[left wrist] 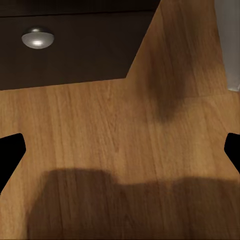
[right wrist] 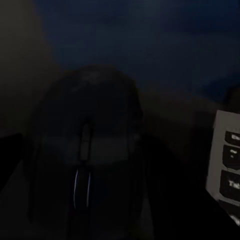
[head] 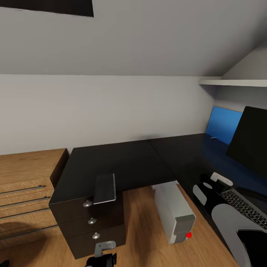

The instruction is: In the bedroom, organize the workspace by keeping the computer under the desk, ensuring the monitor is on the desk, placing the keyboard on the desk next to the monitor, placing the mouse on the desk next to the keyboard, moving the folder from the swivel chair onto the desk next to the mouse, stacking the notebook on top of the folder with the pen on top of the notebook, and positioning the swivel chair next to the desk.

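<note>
Sloped grey walls enclose the matt black L-shaped worktop (head: pixel 122 163). Computer (head: pixel 174 213) stands on the wood floor (head: pixel 141 230) under the worktop edge. Monitor (head: pixel 250 142) and keyboard (head: pixel 244 205) sit on the worktop. Notebook (head: pixel 105 188) lies on the black drawer unit (head: pixel 87 226). Right hand (head: pixel 207 187) hangs directly over the mouse (right wrist: pixel 87 155), beside the keyboard; its grip state cannot be determined. Left hand (left wrist: pixel 120 150) is released above the floor.

One desk (head: pixel 122 163), one computer (head: pixel 174 213), one monitor (head: pixel 250 139), one keyboard (head: pixel 244 205), one mouse (right wrist: pixel 87 155) (dim), three drawer knobs (head: pixel 88 203)
</note>
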Available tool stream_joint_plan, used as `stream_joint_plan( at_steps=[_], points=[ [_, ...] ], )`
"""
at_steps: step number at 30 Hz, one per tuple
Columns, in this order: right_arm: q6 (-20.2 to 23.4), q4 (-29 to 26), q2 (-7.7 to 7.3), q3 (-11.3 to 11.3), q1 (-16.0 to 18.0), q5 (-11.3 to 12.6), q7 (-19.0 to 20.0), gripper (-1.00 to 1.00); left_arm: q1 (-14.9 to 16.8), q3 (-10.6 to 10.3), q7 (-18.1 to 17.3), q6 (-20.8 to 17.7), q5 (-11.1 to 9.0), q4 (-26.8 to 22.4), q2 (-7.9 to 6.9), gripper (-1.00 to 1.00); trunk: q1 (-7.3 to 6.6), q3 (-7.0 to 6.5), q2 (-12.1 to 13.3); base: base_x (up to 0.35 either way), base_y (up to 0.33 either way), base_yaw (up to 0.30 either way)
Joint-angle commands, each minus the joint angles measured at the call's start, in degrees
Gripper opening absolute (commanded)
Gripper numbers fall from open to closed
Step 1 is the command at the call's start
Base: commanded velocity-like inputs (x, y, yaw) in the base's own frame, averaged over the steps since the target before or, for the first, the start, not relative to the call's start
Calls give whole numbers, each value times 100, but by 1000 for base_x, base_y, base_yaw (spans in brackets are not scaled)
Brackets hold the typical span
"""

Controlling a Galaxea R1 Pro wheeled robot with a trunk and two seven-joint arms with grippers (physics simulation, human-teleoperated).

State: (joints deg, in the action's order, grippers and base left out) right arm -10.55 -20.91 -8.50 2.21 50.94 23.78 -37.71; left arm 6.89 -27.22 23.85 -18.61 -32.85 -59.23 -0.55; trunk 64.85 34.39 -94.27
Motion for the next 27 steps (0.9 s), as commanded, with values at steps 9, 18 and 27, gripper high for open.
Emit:
stream_joint_plan(
  at_steps=[9, 18, 27],
  points=[
    [-45, 7, -4, 14, 4, 80, -102, -100, 5, -20, 50, -28, -55, -1, -7, 100, 2, 6, -3, 62, 0, 0],
    [-53, 8, -20, 7, 4, 83, -296, -100, 5, -20, 53, -28, -58, -9, 0, 100, 2, 6, -3, 0, 0, 0],
    [-78, 15, -25, 7, 4, 83, -298, -100, 5, -29, 66, -28, -56, -10, 11, 100, 134, 114, -243, 0, 0, 0]
  ],
)
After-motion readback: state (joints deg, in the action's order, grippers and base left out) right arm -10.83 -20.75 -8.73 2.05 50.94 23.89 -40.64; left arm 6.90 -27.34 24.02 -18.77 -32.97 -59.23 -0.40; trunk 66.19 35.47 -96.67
